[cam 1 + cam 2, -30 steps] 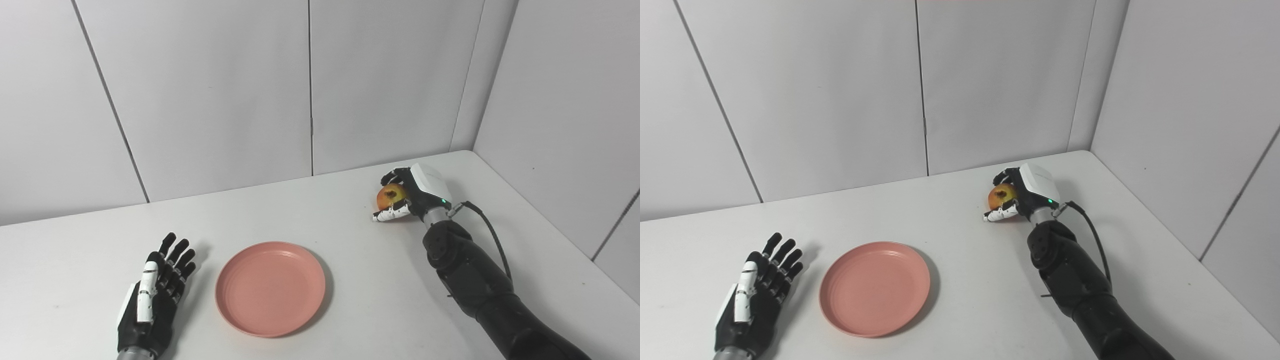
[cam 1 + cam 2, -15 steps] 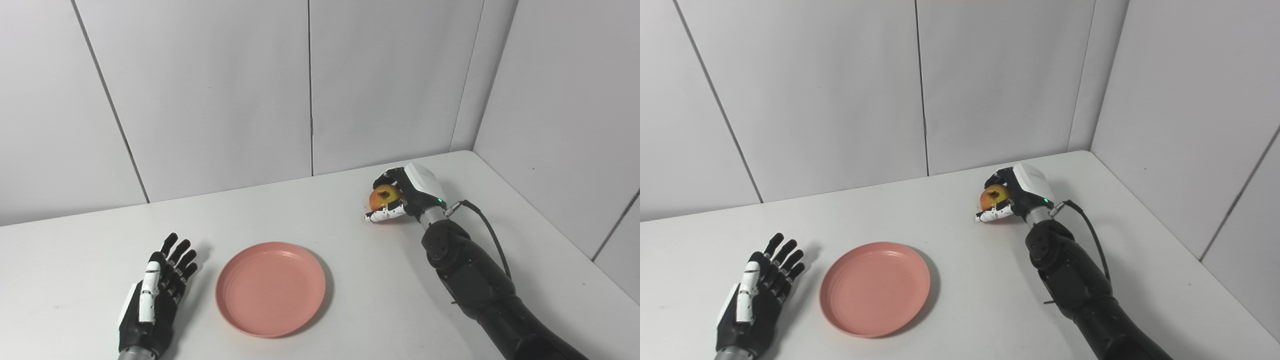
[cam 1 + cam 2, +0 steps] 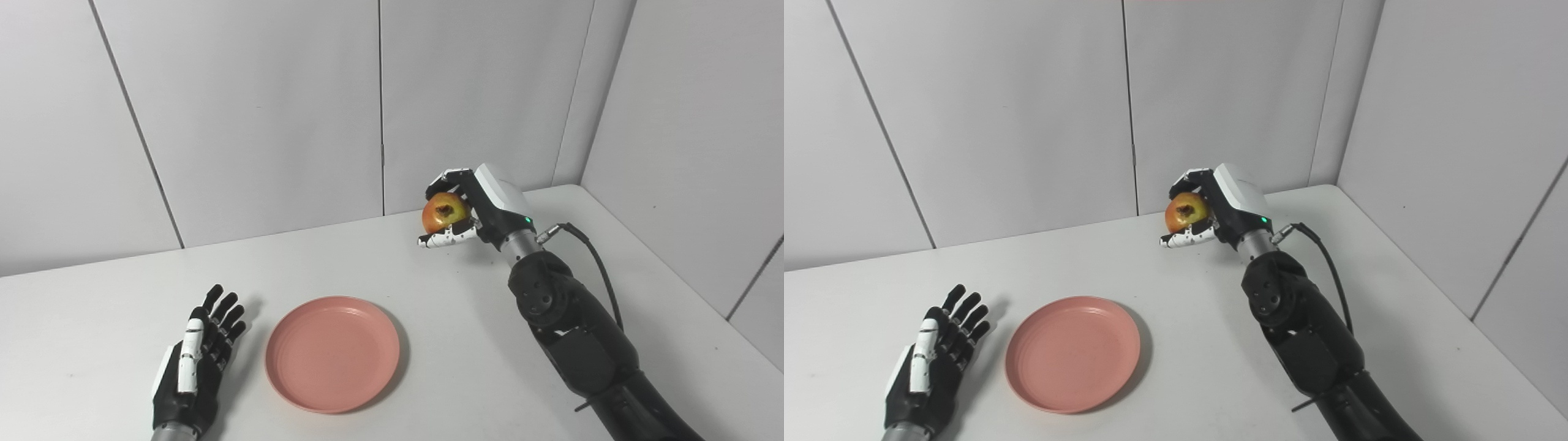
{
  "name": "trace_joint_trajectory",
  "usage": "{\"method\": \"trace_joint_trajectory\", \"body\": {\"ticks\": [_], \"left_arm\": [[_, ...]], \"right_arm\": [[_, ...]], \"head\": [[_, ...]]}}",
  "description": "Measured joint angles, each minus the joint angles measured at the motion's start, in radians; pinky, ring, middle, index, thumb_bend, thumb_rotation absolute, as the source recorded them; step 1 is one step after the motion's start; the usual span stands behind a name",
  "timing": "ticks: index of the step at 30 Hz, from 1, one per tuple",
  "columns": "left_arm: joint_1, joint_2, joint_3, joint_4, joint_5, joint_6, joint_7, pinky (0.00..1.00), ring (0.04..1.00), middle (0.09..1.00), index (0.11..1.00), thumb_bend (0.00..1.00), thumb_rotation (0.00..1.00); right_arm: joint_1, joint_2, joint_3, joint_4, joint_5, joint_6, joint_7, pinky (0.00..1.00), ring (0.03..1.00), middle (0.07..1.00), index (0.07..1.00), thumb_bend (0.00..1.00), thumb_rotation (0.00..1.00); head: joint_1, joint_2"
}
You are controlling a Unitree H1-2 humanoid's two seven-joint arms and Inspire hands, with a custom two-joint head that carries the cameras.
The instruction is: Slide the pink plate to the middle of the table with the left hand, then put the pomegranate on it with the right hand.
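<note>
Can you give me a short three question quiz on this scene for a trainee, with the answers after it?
1. True or false: the pomegranate is resting on the pink plate.
2. Which hand holds the pomegranate? A) the left hand B) the right hand C) neither
3. Fill in the blank: the left hand lies open on the table, just to the ____ of the plate in the picture.

Key:
1. False; it is held up in the air, above the table and apart from the plate.
2. B
3. left
</note>
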Motion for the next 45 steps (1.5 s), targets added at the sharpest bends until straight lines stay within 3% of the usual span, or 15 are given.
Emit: {"method": "trace_joint_trajectory", "body": {"ticks": [12, 23, 28, 36, 45], "left_arm": [[0.0, -0.044, -0.013, -0.005, 0.053, 0.0, 0.044, 0.92, 0.924, 0.934, 0.927, 0.38, 1.0], [-0.001, -0.09, -0.018, -0.002, 0.095, -0.018, 0.101, 0.92, 0.935, 0.94, 0.938, 0.36, 1.0], [-0.001, -0.112, -0.02, -0.002, 0.128, -0.025, 0.137, 0.94, 0.948, 0.95, 0.949, 0.35, 1.0], [-0.001, -0.119, -0.048, -0.002, 0.173, -0.026, 0.167, 0.94, 0.955, 0.96, 0.96, 0.36, 1.0], [-0.001, -0.129, -0.049, 0.0, 0.176, -0.03, 0.181, 0.94, 0.954, 0.958, 0.958, 0.36, 1.0]], "right_arm": [[0.019, 0.083, 0.104, -0.061, -0.03, -0.022, 0.058, 0.41, 0.469, 0.52, 0.49, 0.5, 0.13], [0.029, 0.177, 0.214, -0.032, -0.063, -0.039, 0.097, 0.32, 0.404, 0.482, 0.49, 0.5, 0.13], [0.044, 0.182, 0.234, 0.005, -0.063, -0.076, 0.1, 0.35, 0.428, 0.501, 0.49, 0.5, 0.13], [0.057, 0.184, 0.277, 0.03, -0.083, -0.08, 0.146, 0.37, 0.44, 0.502, 0.49, 0.5, 0.13], [0.064, 0.191, 0.313, 0.039, -0.131, -0.08, 0.171, 0.31, 0.388, 0.474, 0.49, 0.5, 0.13]], "head": [[0.115, 0.02], [0.213, 0.051], [0.264, 0.074], [0.295, 0.081], [0.313, 0.091]]}}
